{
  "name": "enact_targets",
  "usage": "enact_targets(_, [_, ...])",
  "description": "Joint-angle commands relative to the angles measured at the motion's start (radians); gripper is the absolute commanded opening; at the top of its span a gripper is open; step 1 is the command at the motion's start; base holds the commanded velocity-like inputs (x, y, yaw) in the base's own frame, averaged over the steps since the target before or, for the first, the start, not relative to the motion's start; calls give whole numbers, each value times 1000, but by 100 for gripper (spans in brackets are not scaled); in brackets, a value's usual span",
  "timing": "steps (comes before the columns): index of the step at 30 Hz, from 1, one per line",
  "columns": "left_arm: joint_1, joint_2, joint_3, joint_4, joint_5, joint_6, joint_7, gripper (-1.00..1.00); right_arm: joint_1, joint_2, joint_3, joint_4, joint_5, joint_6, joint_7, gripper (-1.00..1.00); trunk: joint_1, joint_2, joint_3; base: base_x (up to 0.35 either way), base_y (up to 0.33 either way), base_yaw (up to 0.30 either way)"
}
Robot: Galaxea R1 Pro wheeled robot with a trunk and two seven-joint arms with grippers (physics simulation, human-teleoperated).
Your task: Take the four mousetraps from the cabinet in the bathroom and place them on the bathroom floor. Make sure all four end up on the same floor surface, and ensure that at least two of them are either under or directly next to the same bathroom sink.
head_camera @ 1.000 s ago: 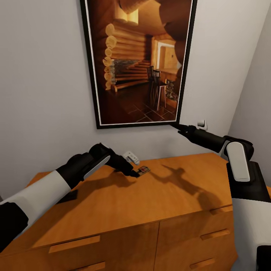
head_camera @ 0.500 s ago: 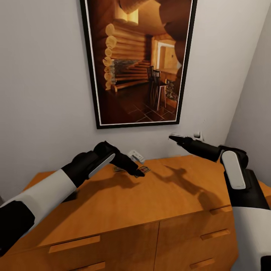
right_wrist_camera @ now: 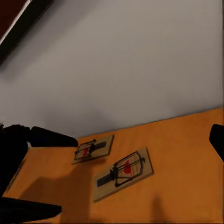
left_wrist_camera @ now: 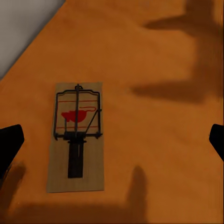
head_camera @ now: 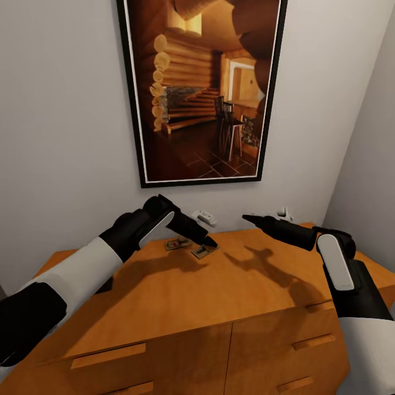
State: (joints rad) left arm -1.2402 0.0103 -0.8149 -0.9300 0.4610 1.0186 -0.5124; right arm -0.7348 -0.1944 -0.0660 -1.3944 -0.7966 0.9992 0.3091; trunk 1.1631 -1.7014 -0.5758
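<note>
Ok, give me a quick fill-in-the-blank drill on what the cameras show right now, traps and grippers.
1. The mousetraps in view lie flat on top of the orange-brown ____.
2. The right wrist view shows ____ mousetraps side by side near the wall.
3. The left gripper hangs over one trap with its fingers spread ____, not touching it.
4. Each trap's board carries a small ____ mouse print.

Missing words: cabinet; two; open; red

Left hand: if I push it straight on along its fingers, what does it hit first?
Most likely the cabinet top. The left hand, open, points down at it, with a mousetrap lying flat between the fingers, nearer one of them. Depth is hard to judge.
</note>
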Motion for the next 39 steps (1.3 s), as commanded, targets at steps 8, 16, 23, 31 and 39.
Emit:
enact_targets(8, [-47,-44,43,44,-7,4,-6,100,12,1,0,0,10,4,10,100,0,-1,-1,0,0,0])
enact_targets(16, [-92,-90,68,89,-8,4,-6,100,12,2,1,-1,10,4,10,100,0,-1,-1,0,0,0])
enact_targets(23, [-131,-129,67,128,-8,5,-6,100,12,3,1,-1,10,4,10,100,0,-1,-1,0,0,0])
enact_targets(31, [-176,-148,65,173,-9,5,-6,100,12,3,2,-1,10,4,10,100,0,-1,-1,0,0,0])
enact_targets(39, [-326,-149,65,846,-10,5,-6,100,13,3,2,-1,10,4,10,100,0,-1,-1,0,0,0])
